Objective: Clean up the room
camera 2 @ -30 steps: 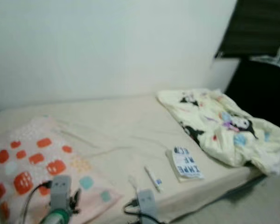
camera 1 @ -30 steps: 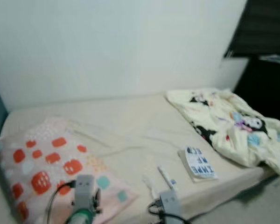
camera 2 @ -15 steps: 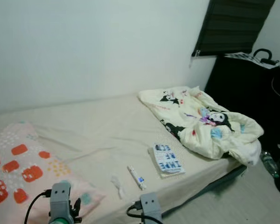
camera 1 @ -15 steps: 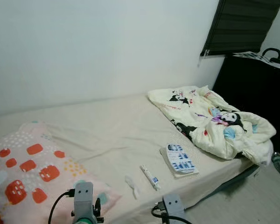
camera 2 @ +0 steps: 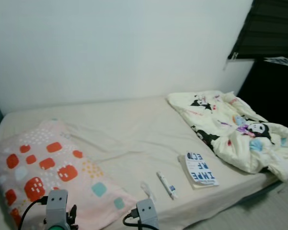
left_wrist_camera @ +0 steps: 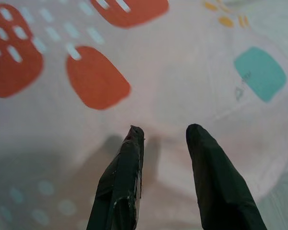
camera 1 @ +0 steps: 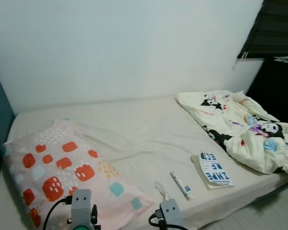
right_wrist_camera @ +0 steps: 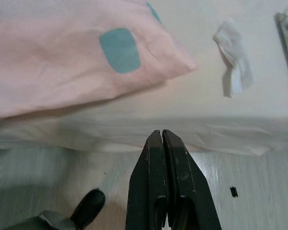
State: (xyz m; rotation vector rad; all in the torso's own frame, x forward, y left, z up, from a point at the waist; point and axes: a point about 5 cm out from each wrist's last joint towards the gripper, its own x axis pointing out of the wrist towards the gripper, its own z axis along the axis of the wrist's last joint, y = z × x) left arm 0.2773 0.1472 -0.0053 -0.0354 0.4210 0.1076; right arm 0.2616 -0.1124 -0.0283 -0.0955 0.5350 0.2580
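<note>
While the robot stands at the near edge of the cream-sheeted mattress [camera 1: 134, 129], the clutter to be cleared lies along the lower right of the head views. A crumpled white tissue [camera 1: 162, 189] sits just beside the corner of the pink pillow with red and teal blotches [camera 1: 62, 172]. A slim white tube with a blue label [camera 1: 181, 185] lies right of it, and a white paperback with bold blue lettering [camera 1: 214, 169] lies further right, near the rumpled cream cartoon-print blanket [camera 1: 245, 127] at the right edge of frame.

The left gripper [left_wrist_camera: 163, 136], fingers parted and empty, hangs over the pillow's patterned cover. The right gripper [right_wrist_camera: 162, 136], fingers pressed together and holding nothing, points at the mattress edge, with grey wood-grain floor [right_wrist_camera: 48, 187] below and the tissue in the upper right of its wrist frame. A small dark speck [right_wrist_camera: 234, 191] lies on the floor; what it is cannot be told.

Risks, as judged from this moment:
- The tissue is thin and limp on soft bedding, so a pinch may gather sheet with it or close on nothing.
- The tube is round and may roll away from a touch.
- The book lies flat near the mattress edge, and a push could slide it onto the floor.
- The left fingers, hanging close to the pillow, could snag its cover during a reach.
- The right fingers must part before any grasp.
</note>
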